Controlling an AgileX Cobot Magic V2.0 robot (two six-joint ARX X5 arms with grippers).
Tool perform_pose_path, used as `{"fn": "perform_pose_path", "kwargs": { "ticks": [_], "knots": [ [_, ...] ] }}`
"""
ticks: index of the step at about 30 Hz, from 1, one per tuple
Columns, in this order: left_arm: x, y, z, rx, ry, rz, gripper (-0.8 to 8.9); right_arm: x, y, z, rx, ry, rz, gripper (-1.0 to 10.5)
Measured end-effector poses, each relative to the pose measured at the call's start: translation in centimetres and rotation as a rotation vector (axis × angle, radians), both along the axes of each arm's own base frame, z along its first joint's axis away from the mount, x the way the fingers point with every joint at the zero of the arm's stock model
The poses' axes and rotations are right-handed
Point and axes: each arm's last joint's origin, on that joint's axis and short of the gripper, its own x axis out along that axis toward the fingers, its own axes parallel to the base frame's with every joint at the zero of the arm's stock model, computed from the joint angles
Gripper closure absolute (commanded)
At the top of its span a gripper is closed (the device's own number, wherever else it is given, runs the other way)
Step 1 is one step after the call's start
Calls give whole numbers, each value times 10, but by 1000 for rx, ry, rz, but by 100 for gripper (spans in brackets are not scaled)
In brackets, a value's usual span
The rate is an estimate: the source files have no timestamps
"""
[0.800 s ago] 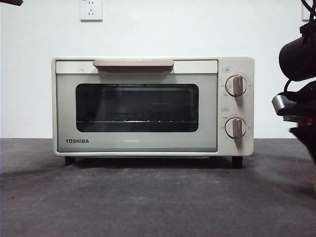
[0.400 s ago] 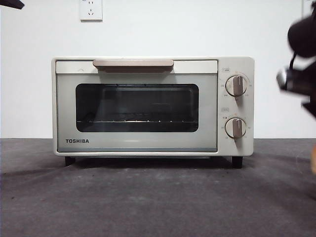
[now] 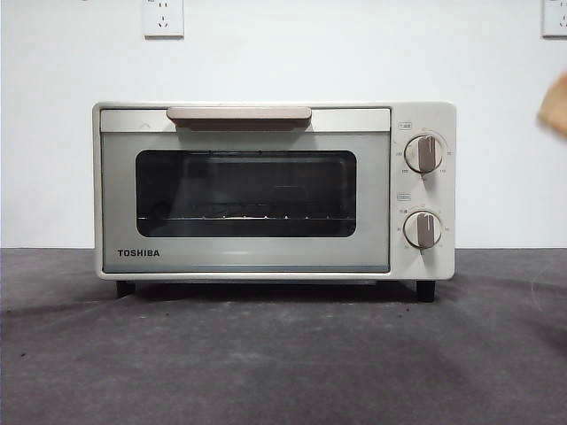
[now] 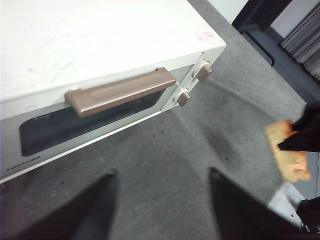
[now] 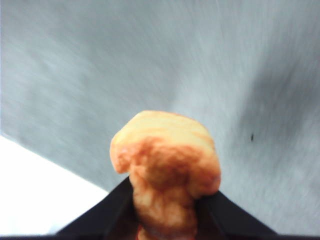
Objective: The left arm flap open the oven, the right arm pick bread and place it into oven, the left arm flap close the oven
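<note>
The cream-white TOSHIBA oven (image 3: 266, 190) stands on the grey table with its door shut and nothing on the rack behind the glass. In the left wrist view the oven (image 4: 100, 45) lies below my left gripper (image 4: 162, 172), which hangs open and empty above the table in front of the beige handle (image 4: 120, 90). My right gripper (image 5: 167, 200) is shut on the golden-orange bread (image 5: 165, 155) and holds it in the air to the right of the oven. The bread shows as a blur at the front view's right edge (image 3: 556, 115) and in the left wrist view (image 4: 287, 157).
Two beige knobs (image 3: 423, 153) sit on the oven's right side. A wall socket (image 3: 163, 16) is on the white wall behind. Grey table surface (image 3: 283, 354) stretches in front of the oven. Dark furniture (image 4: 260, 15) stands beyond the table's edge.
The right arm has risen and left the front view at the right; only a blur of bread shows there now. The black tip at the top left corner is gone.
</note>
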Motion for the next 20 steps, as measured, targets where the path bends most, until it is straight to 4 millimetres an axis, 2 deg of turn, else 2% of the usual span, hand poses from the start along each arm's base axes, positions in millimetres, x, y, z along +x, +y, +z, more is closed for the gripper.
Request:
{"fn": "perform_pose_path", "kwargs": {
  "ticks": [3, 12, 20],
  "knots": [
    [14, -9, 3, 17, 27, -21, 797, -20, -5, 14, 33, -125, 0, 830],
    [64, -40, 4, 116, 51, -74, 798, -67, -17, 35, 119, -363, -23, 830],
    [104, -68, -25, 193, 8, -124, 798, -86, -22, 39, 152, -441, -33, 830]
  ]
}}
